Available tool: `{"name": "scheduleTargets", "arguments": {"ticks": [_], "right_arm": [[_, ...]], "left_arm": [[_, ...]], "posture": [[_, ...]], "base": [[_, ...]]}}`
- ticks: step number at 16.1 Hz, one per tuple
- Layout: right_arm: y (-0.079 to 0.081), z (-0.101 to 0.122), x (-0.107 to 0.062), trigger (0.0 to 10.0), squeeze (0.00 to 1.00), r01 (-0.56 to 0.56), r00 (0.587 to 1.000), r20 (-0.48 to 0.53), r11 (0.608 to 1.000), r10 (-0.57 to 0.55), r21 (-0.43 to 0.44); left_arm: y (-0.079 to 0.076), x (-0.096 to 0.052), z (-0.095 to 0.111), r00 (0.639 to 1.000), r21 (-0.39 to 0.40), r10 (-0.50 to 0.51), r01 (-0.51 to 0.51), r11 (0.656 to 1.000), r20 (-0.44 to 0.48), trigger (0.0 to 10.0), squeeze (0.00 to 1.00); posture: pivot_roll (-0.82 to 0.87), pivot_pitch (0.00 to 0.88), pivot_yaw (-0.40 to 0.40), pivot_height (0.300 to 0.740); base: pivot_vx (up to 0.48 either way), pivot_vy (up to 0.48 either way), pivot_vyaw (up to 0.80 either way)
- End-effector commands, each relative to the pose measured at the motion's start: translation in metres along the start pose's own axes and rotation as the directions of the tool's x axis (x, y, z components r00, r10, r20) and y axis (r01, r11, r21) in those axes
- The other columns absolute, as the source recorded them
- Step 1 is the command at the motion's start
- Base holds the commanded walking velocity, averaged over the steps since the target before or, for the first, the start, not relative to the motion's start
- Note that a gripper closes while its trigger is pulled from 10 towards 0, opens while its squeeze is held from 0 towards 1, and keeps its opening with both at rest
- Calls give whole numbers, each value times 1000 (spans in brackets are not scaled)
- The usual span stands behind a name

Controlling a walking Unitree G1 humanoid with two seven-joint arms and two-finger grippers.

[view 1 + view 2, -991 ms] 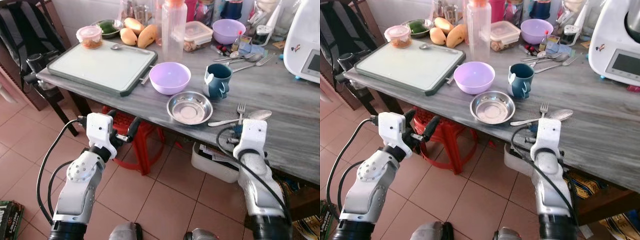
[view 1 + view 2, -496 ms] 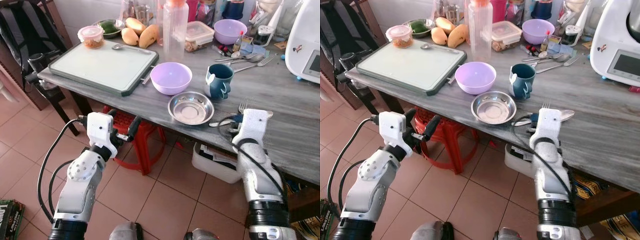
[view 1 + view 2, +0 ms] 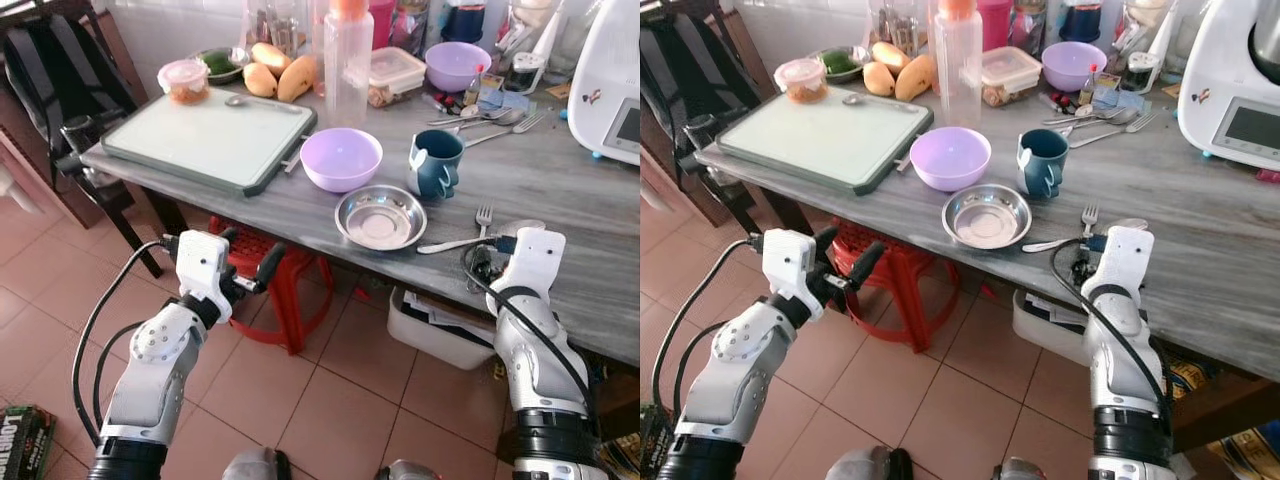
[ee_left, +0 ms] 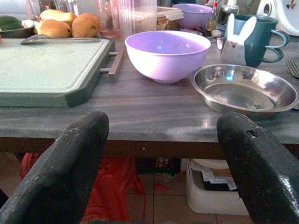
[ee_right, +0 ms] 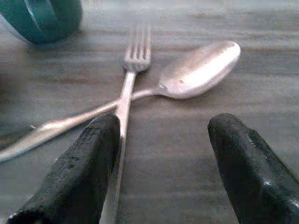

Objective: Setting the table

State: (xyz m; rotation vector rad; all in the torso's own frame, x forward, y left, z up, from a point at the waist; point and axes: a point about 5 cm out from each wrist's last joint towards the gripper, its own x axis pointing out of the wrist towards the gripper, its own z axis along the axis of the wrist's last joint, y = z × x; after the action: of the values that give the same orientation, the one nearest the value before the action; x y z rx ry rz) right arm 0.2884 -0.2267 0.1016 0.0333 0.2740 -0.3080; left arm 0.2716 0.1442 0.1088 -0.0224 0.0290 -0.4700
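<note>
A fork (image 3: 484, 216) and a spoon (image 3: 520, 228) lie crossed near the front edge of the grey table (image 3: 560, 190). My right gripper (image 5: 163, 128) hovers open just above the tabletop, right in front of them. The fork's handle (image 5: 122, 116) runs beside one finger (image 5: 79, 177), and the spoon's bowl (image 5: 201, 70) lies ahead of the gap. To their left stand a steel dish (image 3: 380, 216), a purple bowl (image 3: 341, 157) and a teal mug (image 3: 436, 161). My left gripper (image 3: 248, 262) hangs open in front of the table edge, facing the bowl (image 4: 166, 53) and the dish (image 4: 245, 88).
A green-rimmed board (image 3: 200, 135) covers the table's left end. Mangoes (image 3: 280, 75), a bottle (image 3: 348, 60), a second purple bowl (image 3: 458, 62), more cutlery (image 3: 490, 118) and a white appliance (image 3: 610, 80) line the back. Under the table are a red stool (image 3: 290, 275) and a white bin (image 3: 440, 325).
My right gripper has moved slightly right over the tabletop, still by the fork and spoon. The left arm has hardly moved.
</note>
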Motion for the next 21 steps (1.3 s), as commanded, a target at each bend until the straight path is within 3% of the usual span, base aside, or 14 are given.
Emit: {"name": "scheduleTargets", "arguments": {"ticks": [1,5,6,8,10,12,17,21], "right_arm": [[3,4,2,10000,1000,-17,1000,14,999,16,28],[2,4,15,10000,1000,-92,995,-29,992,95,85],[4,4,19,10000,0,-122,991,-41,988,126,91],[5,1,21,10000,0,-131,987,-75,985,140,116],[2,-4,23,0,0,-131,982,-116,982,147,139],[-2,-12,25,0,0,-138,965,-201,978,169,157],[-25,-18,28,0,0,-70,954,-279,985,113,161],[-33,-25,26,0,0,-35,942,-325,986,88,165]], "left_arm": [[0,2,2,1000,17,-16,16,1000,0,10000,0],[-6,1,-2,1000,11,-23,23,1000,-3,10000,0],[-6,0,-2,1000,17,-24,24,1000,-6,10000,0],[-3,-2,-2,1000,22,-20,20,1000,-11,10000,0],[-2,-3,-2,1000,27,-15,15,1000,-12,10000,0],[-1,-3,-2,1000,31,-14,15,999,-13,10000,0],[-3,-2,-2,1000,31,-19,19,999,-13,10000,0],[-3,-2,-2,1000,34,-19,20,999,-15,10000,0]], "posture": [[-13,0,81,740],[-10,0,80,740],[-2,0,78,740],[0,0,78,740],[5,0,77,740],[2,0,77,740],[-1,0,76,740],[0,0,78,740]], "base": [[0,0,0],[0,0,0],[0,0,0],[0,0,0],[0,0,0],[0,0,0],[0,0,0],[0,0,0]]}}
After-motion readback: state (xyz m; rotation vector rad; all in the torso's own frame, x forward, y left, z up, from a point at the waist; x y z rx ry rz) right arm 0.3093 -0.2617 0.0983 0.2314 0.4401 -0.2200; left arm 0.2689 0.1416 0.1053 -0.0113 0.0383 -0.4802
